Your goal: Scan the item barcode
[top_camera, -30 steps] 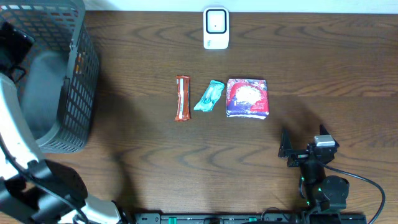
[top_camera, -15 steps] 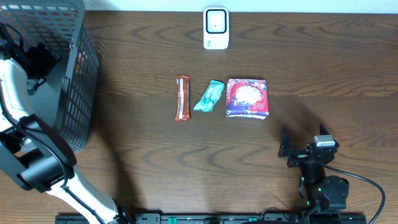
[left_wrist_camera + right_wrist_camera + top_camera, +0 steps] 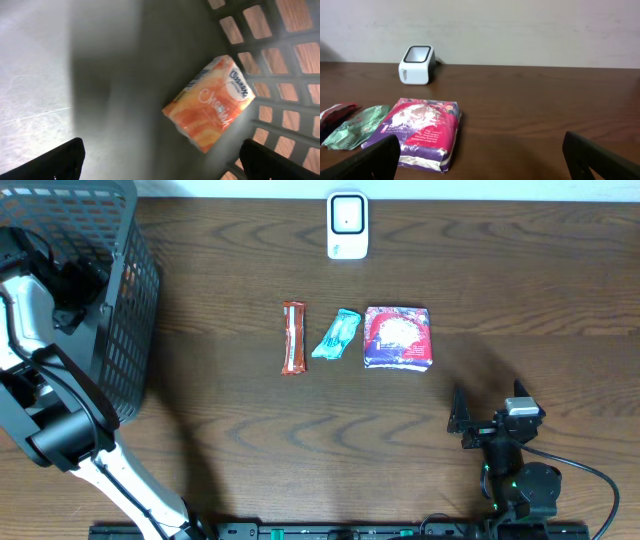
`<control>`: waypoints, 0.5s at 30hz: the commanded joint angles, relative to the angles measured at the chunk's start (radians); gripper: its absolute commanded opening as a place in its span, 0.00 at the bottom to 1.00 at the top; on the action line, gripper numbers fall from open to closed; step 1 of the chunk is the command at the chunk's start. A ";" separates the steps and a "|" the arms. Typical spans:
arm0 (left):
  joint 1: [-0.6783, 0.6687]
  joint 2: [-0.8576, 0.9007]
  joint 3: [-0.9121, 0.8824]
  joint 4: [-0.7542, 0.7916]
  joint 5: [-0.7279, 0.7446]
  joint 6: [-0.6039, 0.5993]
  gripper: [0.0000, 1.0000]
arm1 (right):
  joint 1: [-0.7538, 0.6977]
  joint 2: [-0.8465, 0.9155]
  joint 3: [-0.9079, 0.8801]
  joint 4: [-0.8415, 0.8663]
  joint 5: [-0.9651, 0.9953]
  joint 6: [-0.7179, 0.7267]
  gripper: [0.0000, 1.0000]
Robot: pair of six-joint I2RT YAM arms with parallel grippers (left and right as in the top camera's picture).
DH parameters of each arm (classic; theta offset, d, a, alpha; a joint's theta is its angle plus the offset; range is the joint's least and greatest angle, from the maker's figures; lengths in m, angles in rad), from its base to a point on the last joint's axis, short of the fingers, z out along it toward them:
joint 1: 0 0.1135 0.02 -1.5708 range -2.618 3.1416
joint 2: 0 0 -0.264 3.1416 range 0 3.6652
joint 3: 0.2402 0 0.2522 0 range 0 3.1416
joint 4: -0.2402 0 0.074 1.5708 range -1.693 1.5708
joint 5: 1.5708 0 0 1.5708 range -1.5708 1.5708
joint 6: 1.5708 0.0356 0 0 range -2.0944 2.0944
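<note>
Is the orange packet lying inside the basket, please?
Yes, the orange packet rests on the basket floor beside its mesh wall.

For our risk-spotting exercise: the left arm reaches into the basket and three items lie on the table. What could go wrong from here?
1. The open left gripper hangs inside the basket near its mesh wall, above the orange packet; lifting out, a finger might catch the mesh.
2. The red bar and teal packet lie close together, so grasping one could nudge the other.

1 basket, 1 scanner, 1 red bar, 1 green pkt, 1 red-purple pack, 1 orange pack.
</note>
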 commanded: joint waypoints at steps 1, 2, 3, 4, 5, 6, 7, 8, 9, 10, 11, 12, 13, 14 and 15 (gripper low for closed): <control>-0.016 0.019 -0.007 0.008 0.026 0.012 0.99 | 0.008 -0.005 -0.002 -0.004 0.004 -0.010 0.99; -0.020 0.019 -0.010 0.013 0.026 0.012 0.99 | 0.008 -0.005 -0.002 -0.004 0.004 -0.010 0.99; -0.026 0.019 -0.013 0.023 0.026 0.012 1.00 | 0.008 -0.005 -0.002 -0.004 0.004 -0.010 0.99; -0.032 0.020 -0.015 0.035 0.026 0.012 1.00 | 0.008 -0.005 -0.002 -0.004 0.004 -0.010 0.99; -0.037 0.020 -0.018 0.050 0.026 0.011 0.99 | 0.008 -0.005 -0.002 -0.004 0.004 -0.010 0.99; -0.043 0.020 -0.020 0.065 0.026 0.012 1.00 | 0.008 -0.005 -0.002 -0.004 0.004 -0.010 0.99; -0.048 0.020 -0.023 0.081 0.025 0.011 0.99 | 0.008 -0.005 -0.002 -0.004 0.004 -0.010 0.99; -0.053 0.020 -0.026 0.098 0.026 0.011 1.00 | 0.008 -0.005 -0.002 -0.004 0.004 -0.010 0.99; -0.058 0.020 -0.027 0.110 0.020 0.002 0.99 | 0.008 -0.005 -0.002 -0.004 0.004 -0.010 0.99; -0.062 0.020 -0.027 0.115 -0.001 -0.014 0.99 | 0.008 -0.005 -0.002 -0.004 0.004 -0.010 0.99; -0.068 0.021 -0.028 0.118 -0.033 -0.034 1.00 | 0.008 -0.005 -0.002 -0.004 0.004 -0.010 0.99; -0.072 0.021 -0.028 0.117 -0.063 -0.051 1.00 | 0.008 -0.005 -0.002 -0.004 0.004 -0.010 0.99; -0.077 0.021 -0.029 0.117 -0.086 -0.060 0.99 | 0.008 -0.005 -0.002 -0.004 0.004 -0.010 0.99; -0.082 0.021 -0.031 0.118 -0.098 -0.060 0.99 | 0.008 -0.005 -0.002 -0.004 0.004 -0.010 0.99; -0.087 0.021 -0.032 0.120 -0.102 -0.059 1.00 | 0.008 -0.005 -0.002 -0.004 0.004 -0.010 0.99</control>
